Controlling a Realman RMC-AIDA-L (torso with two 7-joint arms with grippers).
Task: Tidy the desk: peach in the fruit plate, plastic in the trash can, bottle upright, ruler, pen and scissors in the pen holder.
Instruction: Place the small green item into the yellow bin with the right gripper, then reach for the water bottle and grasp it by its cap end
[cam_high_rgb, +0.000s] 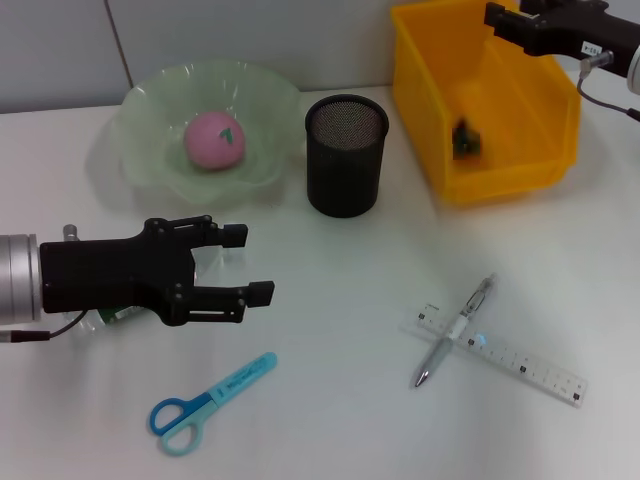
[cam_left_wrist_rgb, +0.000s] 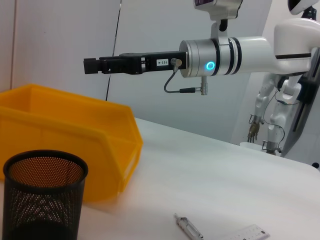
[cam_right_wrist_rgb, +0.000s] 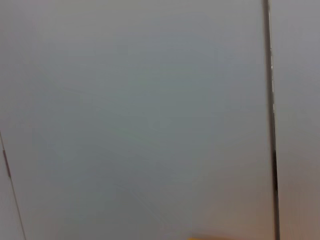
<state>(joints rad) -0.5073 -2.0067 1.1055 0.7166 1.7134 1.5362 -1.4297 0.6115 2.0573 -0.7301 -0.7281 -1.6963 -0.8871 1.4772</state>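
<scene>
Left claw (cam_high_rgb: 245, 265) — fingers spread, lower left of frame; right claw (cam_high_rgb: 497, 17) above bin (cam_high_rgb: 545, 165) — grip unclear.

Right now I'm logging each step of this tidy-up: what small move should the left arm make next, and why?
Probably lower the left gripper, whose fingers are spread, toward the scissors lying flat just in front of it. The peach already sits in the fruit plate, while the pen holder looks empty.
</scene>
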